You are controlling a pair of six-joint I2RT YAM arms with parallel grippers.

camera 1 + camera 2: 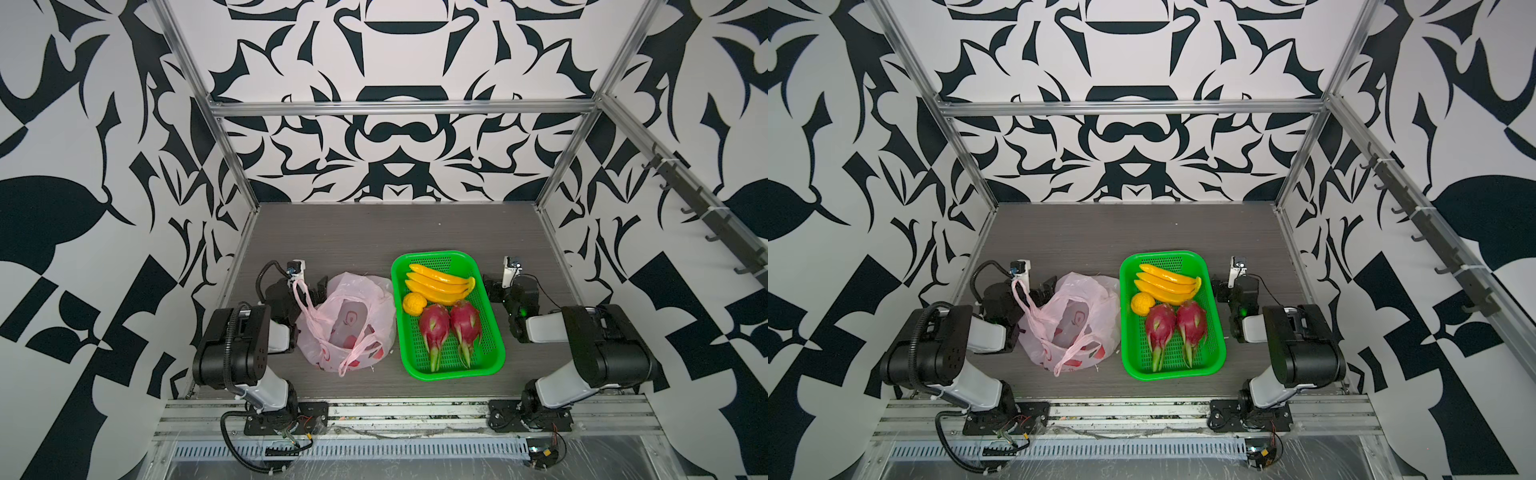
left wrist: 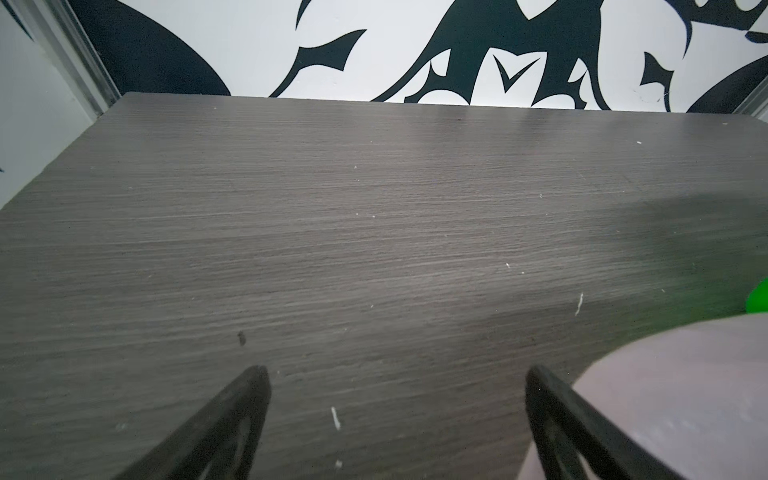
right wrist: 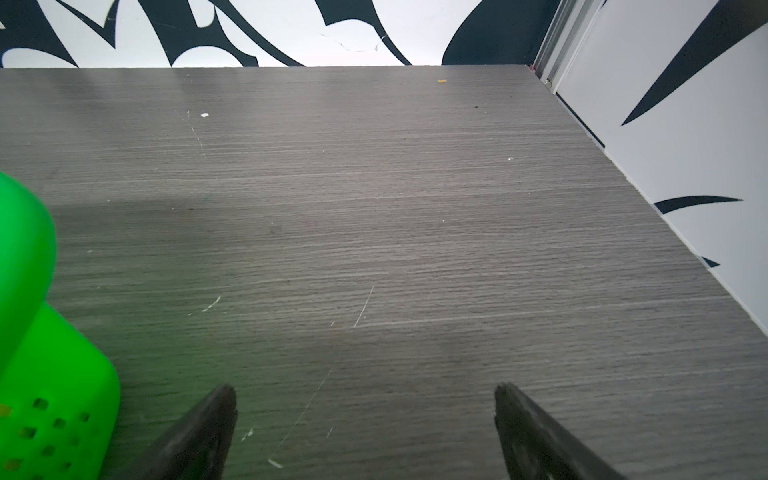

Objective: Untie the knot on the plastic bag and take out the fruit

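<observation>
Left wrist view is showing our left gripper (image 2: 397,374) spread wide over bare table (image 2: 374,249) and clasping nothing. The pale bag (image 2: 665,395) is crowding just beside one finger. In the right wrist view our right gripper (image 3: 365,390) is likewise gaping empty, with the basket (image 3: 25,270) sitting near it.

In both top views the bag is slumping on the table between our left arm and the basket. Its mouth is lying loose and its two loops are trailing apart, so we are finding no knot. Through the film we are making out only flat red print. The fruit (image 1: 440,286) is lying in the basket: bananas (image 1: 1165,286) at the far end, an orange (image 1: 412,302) beside them, and two dragon fruits (image 1: 434,328) side by side nearer us.

We are judging both steps done, untying and emptying, so we are now at the closing step. One loop (image 1: 297,286) appears to be draping over our left wrist. The next move is therefore calling for a slow, low withdrawal of that arm, or the bag may be dragged along.
</observation>
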